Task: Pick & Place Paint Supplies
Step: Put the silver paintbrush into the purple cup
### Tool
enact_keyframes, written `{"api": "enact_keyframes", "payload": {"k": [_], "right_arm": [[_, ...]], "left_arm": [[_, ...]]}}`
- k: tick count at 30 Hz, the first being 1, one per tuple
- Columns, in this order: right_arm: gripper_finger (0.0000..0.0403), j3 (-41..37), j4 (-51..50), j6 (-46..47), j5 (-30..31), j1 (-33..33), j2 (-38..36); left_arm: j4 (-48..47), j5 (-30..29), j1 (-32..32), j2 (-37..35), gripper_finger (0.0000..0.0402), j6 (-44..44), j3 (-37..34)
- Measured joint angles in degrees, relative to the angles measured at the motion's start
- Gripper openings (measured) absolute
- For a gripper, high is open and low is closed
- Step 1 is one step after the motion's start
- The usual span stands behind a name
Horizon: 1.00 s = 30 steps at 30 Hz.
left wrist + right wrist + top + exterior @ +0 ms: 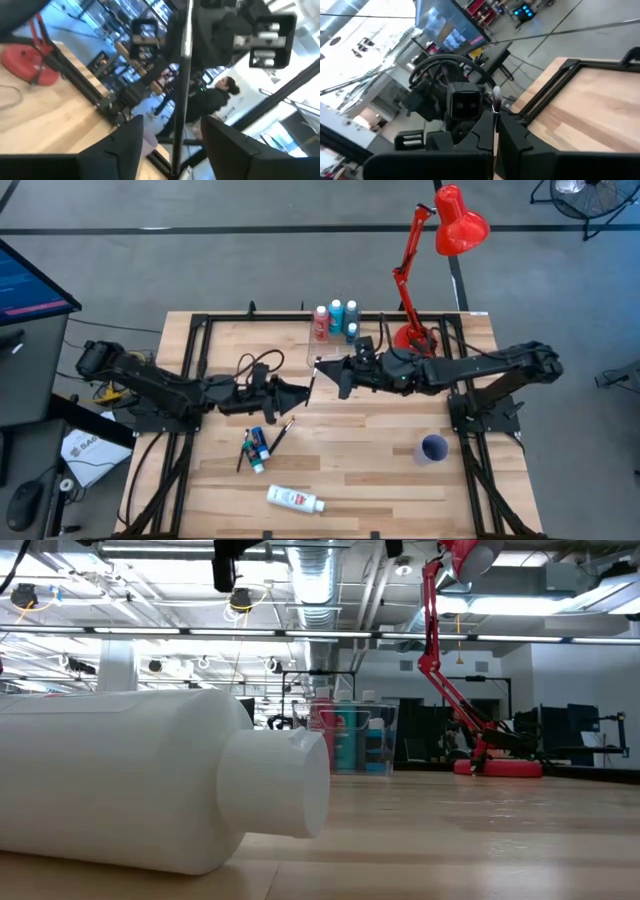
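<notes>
The clear box (pixel 335 330) at the counter's (pixel 380 470) far edge held red and blue-green bottles (pixel 337 314), a white tube (pixel 294 499) with unreadable print lay near the front, and the right fingers (pixel 496 131) pinched a thin paintbrush (pixel 496 102) facing the open, empty left fingers (pixel 170 145).

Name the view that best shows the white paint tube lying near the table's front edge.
The high view: the white tube shows whole, lying flat on the table. The low view shows it blurred and cropped. Neither wrist view shows it.
</notes>
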Motion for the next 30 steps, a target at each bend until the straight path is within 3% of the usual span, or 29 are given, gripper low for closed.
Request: {"api": "enact_keyframes", "payload": {"k": [9, 16, 23, 30], "right_arm": [[0.0000, -0.04, -10.04, -3.15, 10.86, 4.94, -7.17], [0.0000, -0.02, -20.91, -2.84, 25.97, 14.39, -13.03], [0.0000, 0.00, -36.39, 7.84, 40.57, 26.59, -16.51], [0.0000, 0.00, -54.09, 23.48, 47.21, 38.59, -17.02]], "left_arm": [[0.16, -5.70, -0.43, -5.83, 0.0204, 9.27, 0.00], [0.15, -5.57, -0.43, -5.75, 0.0205, 10.55, 0.02], [0.05, -2.64, -0.45, -2.40, 0.0205, 7.28, 0.02], [0.09, -2.63, -0.67, 1.46, 0.0205, 2.31, 0.00]]}}
